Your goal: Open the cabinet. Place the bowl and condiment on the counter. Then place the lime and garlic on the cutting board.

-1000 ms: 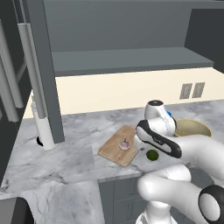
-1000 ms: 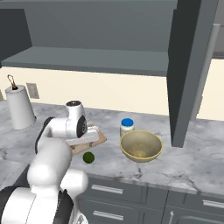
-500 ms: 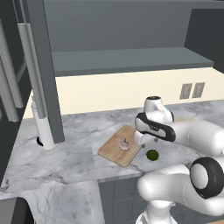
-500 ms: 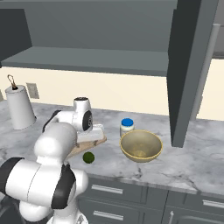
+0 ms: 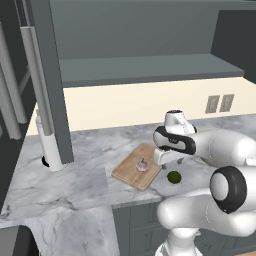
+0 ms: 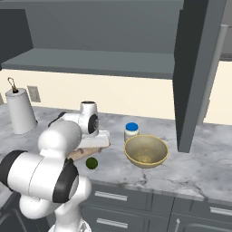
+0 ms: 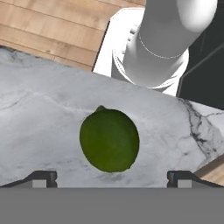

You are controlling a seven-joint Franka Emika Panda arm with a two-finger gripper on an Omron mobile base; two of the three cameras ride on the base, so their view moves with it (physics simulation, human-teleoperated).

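Beside the cutting board (image 5: pixel 136 168), off its near-right edge, lime (image 7: pixel 109 140) on bare counter (image 5: pixel 75 175), gripper (image 7: pixel 111 177) directly above with jaws spread wide, holding nothing. On the board, garlic (image 5: pixel 142 165). Right of the board, jar (image 6: pixel 131 132) and bowl (image 6: pixel 146 151), touching or nearly so. Cabinet (image 6: pixel 195 68) doors open overhead.

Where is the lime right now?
The lime lies on the marble counter, just off the cutting board's corner nearest the robot, with the open hand directly above it.
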